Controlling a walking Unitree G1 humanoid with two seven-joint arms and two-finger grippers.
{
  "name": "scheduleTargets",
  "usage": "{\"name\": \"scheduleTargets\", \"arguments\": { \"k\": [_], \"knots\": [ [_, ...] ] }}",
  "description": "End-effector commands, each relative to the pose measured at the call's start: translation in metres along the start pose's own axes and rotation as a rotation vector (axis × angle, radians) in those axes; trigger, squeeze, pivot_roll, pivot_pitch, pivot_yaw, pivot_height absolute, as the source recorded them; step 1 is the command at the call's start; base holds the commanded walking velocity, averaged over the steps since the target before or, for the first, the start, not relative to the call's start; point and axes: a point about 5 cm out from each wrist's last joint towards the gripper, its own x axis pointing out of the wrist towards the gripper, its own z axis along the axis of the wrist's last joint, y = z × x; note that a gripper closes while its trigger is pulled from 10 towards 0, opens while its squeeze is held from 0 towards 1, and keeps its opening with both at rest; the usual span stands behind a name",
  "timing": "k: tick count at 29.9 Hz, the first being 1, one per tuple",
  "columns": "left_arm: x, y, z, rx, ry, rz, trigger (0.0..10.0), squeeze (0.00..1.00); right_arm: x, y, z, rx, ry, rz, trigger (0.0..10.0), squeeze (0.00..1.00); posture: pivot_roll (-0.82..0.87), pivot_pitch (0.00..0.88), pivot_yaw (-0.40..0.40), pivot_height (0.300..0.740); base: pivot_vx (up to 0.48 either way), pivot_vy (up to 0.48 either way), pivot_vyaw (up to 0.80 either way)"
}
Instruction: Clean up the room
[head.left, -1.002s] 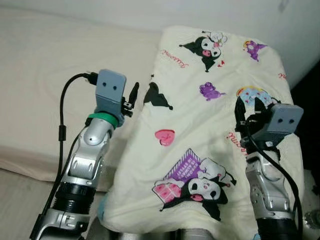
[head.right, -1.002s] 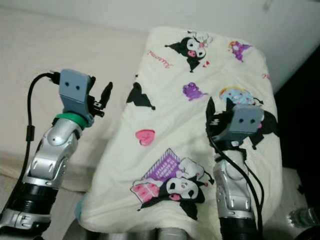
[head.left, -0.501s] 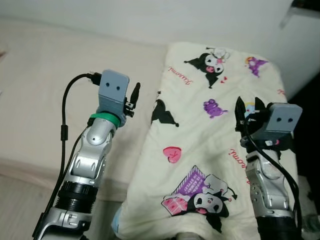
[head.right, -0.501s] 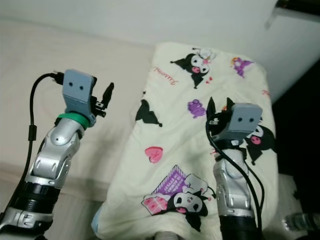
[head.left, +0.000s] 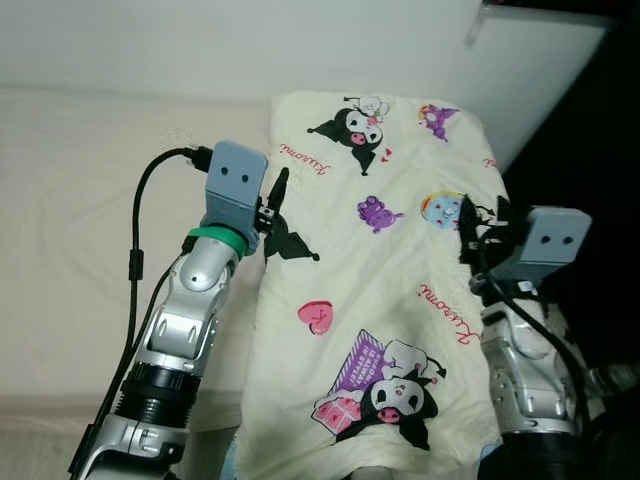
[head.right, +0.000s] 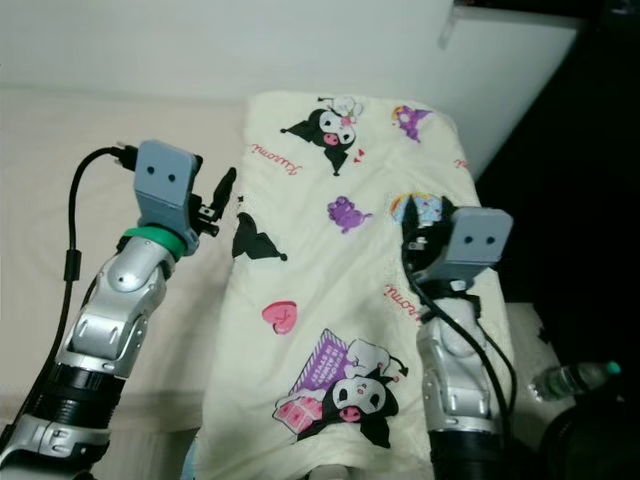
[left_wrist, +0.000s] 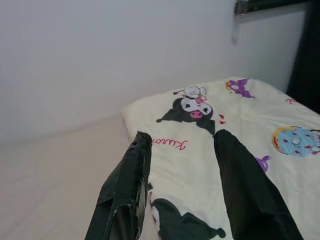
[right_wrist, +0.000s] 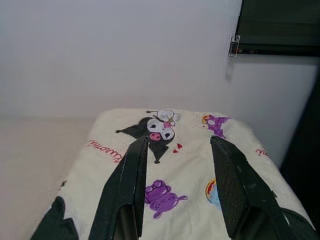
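Two silver arms rose at the near edge of the scene, flanking a cream cartoon-print pillow (head.left: 380, 300) that lay lengthwise on the beige bed (head.left: 70, 220), its far end near the white wall (head.left: 250, 40). The left gripper (left_wrist: 180, 185) hung over the pillow's left edge, fingers spread and empty. The right gripper (right_wrist: 177, 185) hovered above its right side, likewise parted, holding nothing. A plastic bottle (head.right: 572, 378) lay at right.

Red cursive lettering is running across the cream cartoon-print blanket (head.left: 370, 300) in several places, apparently reading "Kuromi". Smaller print is showing on the purple book motif (head.left: 362, 362), too small to read.
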Motion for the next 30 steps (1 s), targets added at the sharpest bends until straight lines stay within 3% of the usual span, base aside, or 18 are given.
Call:
{"name": "scheduleTargets", "arguments": {
  "k": [1,17,30],
  "knots": [
    [-0.0026,-0.0031,-0.0061,0.0,0.02,-0.011,10.0,0.0,-0.004,-0.0025,-0.0036,-0.002,0.01,-0.007,10.0,0.0,-0.11,0.065,0.016,0.74,0.0,0.0,0.0],
    [-0.0042,-0.0037,-0.0074,-0.007,0.02,-0.016,10.0,0.0,-0.0033,-0.0013,-0.007,-0.004,0.024,0.007,10.0,0.0,-0.11,0.058,0.011,0.74,0.0,0.0,0.0],
    [-0.0107,-0.0037,-0.0154,0.035,0.037,-0.028,10.0,0.0,-0.0026,0.0013,-0.01,-0.002,0.039,0.023,10.0,0.0,-0.11,0.056,0.005,0.74,0.0,0.0,0.0]
  ]
}}
